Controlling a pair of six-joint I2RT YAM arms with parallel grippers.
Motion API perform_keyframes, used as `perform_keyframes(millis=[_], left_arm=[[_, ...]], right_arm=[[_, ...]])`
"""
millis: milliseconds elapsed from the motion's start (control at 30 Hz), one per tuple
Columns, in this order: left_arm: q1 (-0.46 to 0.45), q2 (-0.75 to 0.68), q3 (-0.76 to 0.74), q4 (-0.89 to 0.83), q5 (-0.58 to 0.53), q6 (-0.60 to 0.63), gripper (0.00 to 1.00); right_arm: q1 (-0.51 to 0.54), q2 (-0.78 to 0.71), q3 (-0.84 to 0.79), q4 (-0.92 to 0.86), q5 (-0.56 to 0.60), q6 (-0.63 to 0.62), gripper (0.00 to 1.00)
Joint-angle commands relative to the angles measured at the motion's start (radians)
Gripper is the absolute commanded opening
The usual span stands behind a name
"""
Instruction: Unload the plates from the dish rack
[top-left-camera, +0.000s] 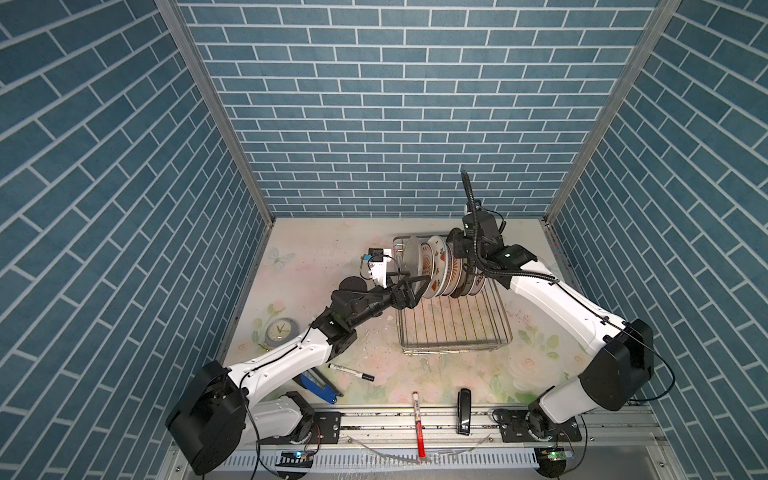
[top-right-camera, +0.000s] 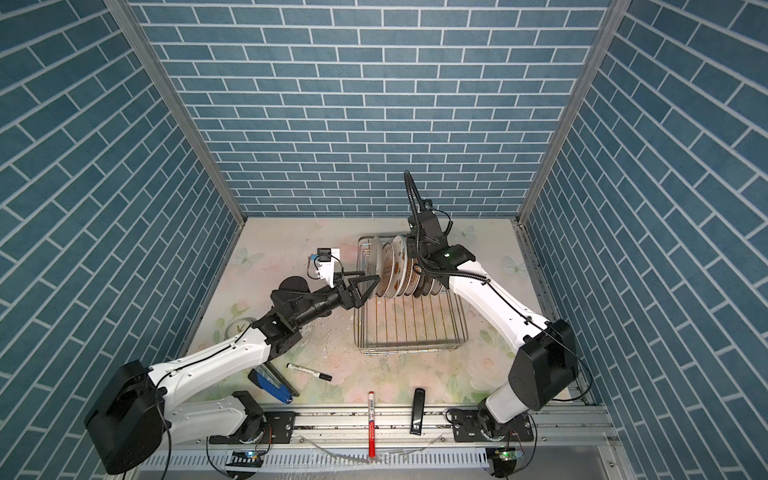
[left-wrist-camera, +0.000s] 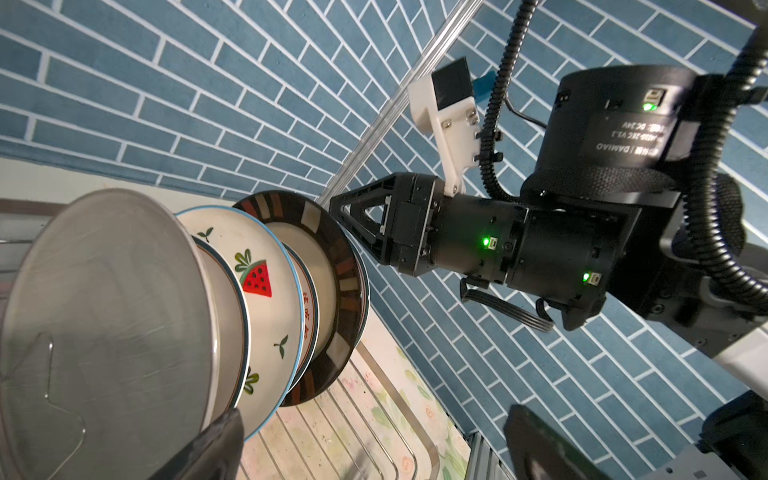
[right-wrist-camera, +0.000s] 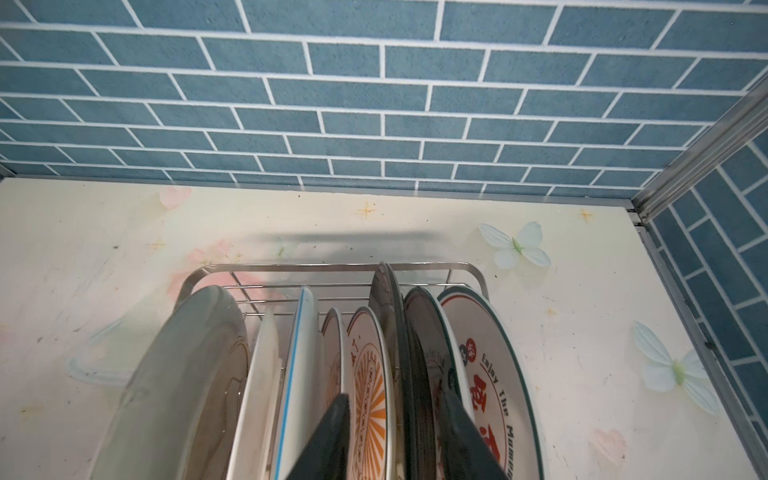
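Right pincer (right-wrist-camera: 397, 395) hangs over the plates (right-wrist-camera: 490, 374) standing in the rack (right-wrist-camera: 332, 266) on the bench (right-wrist-camera: 124, 232), part-closed, with the orange sunburst plate (right-wrist-camera: 372, 399) and a dark plate (right-wrist-camera: 409, 353) both between its jaws; whether it's biting yet, I cannot tell. Best play: take one rim only, squarely, then lift straight up, clear of the neighbours either side. Left pincer (top-left-camera: 419, 276) hangs wide and empty just beside the grey plate (top-left-camera: 409, 259).
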Motion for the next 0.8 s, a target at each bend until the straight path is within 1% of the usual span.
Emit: perform_keyframes(millis=[0,100,167,300,367,467,667,767], left_arm=[[-0.006,0.006,0.026,0.025,0.023,-0.008,1.0],[-0.007,0.0,0.043,0.011,0.046,-0.009,1.0],[-0.006,-0.004,0.031,0.026,0.053,-0.011,1.0],[-0.007,-0.005,0.012,0.043,0.036,-0.016,1.0],[-0.007,0.0,0.015,0.04,0.029,-0.017,1.0],[-0.006,0.006,0.012,0.053,0.033,-0.02,1.0],[-0.006,0.029,0.012,0.073,0.03,-0.037,1.0],[-0.007,0.046,0.021,0.08,0.047,-0.043,1.0]], right_arm=[[0.004,0.028,0.061,-0.034,0.006,-0.029,0.37],[0.004,0.053,0.073,-0.052,0.03,-0.02,0.34],[0.004,0.06,0.066,-0.048,0.052,-0.02,0.29],[0.004,0.065,0.056,-0.043,0.07,-0.015,0.28],[0.005,0.07,0.057,-0.044,0.066,-0.014,0.25],[0.005,0.076,0.05,-0.045,0.065,-0.008,0.25],[0.004,0.088,0.026,-0.031,0.029,0.012,0.25],[0.003,0.096,0.022,-0.028,0.041,0.019,0.25]])
